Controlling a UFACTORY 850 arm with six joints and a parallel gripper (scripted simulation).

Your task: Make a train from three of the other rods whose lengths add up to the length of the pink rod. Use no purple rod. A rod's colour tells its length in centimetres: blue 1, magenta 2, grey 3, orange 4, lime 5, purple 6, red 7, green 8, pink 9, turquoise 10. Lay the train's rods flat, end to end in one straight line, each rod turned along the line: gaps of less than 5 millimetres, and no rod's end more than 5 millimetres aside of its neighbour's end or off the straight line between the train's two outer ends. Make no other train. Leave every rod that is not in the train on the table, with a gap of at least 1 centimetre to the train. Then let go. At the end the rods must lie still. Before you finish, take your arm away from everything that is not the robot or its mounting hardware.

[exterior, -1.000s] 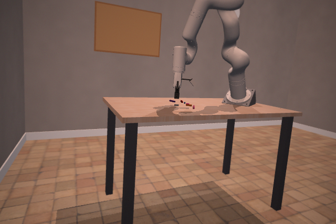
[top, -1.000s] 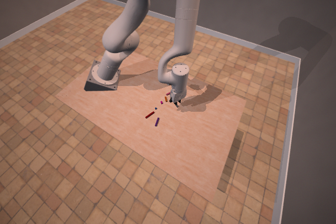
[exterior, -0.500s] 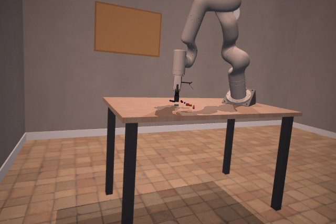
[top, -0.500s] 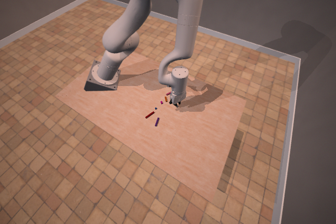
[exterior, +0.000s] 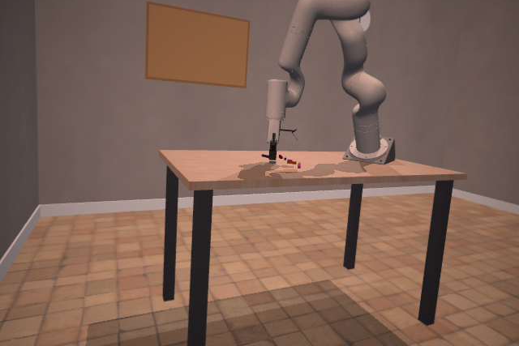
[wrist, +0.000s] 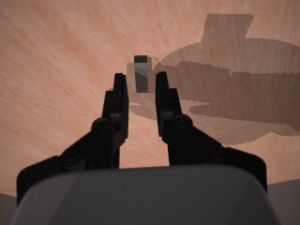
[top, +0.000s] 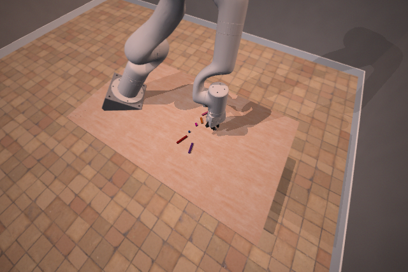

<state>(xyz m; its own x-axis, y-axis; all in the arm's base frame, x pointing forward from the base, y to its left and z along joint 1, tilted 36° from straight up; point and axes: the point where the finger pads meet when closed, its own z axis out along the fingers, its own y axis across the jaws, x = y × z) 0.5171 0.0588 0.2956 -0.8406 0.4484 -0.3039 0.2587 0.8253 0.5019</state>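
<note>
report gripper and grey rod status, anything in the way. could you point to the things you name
Gripper [top: 212, 127] [exterior: 272, 160] [wrist: 141, 86] partly open, empty. Grey rod [wrist: 142, 80] flat on table, ahead of fingertips, unheld. Nothing seen blocking between them.

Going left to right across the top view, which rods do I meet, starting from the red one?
Red rod, blue rod, purple rod, magenta rod, orange rod, pink rod.

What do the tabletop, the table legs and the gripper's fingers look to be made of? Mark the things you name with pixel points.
Tabletop [top: 230, 170] [exterior: 226, 160]: probably wood or wood laminate, matt; pale streaks run like grain.
Table legs [exterior: 200, 266]: perhaps painted metal, straight, uniformly black, without grain.
Gripper's fingers: black and dull, either plastic or coated metal; the look doesn't settle it.
</note>
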